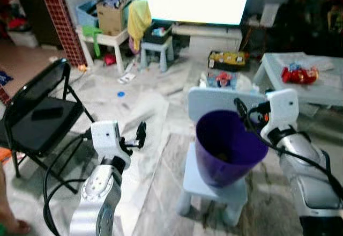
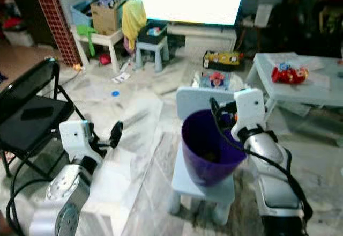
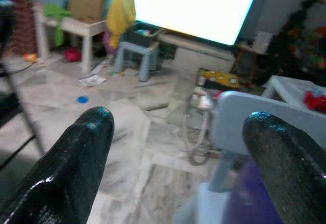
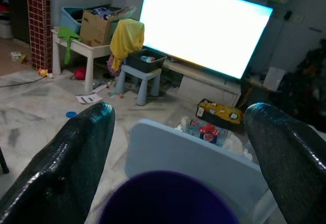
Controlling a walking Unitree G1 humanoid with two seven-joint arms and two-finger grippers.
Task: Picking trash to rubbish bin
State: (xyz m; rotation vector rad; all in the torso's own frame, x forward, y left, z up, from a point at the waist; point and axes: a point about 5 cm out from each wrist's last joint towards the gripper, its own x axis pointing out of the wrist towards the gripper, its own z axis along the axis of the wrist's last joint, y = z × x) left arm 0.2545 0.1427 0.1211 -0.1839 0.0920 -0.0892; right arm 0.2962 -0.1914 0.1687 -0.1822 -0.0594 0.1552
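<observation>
— Trash: where is it seen?
— Paper scraps (image 1: 127,77) and a blue cap (image 1: 120,93) are scattered on the floor in the upper left of the head view. The purple bin (image 1: 228,147) is set on a pale blue child's chair (image 1: 214,185) at lower centre, likely so it can be reached.

— And the grippers?
— The left gripper (image 3: 178,163) is held with fingers spread, nothing between them, left of the bin. The right gripper (image 4: 178,158) is likewise parted and empty, aimed over the bin's rim.
</observation>
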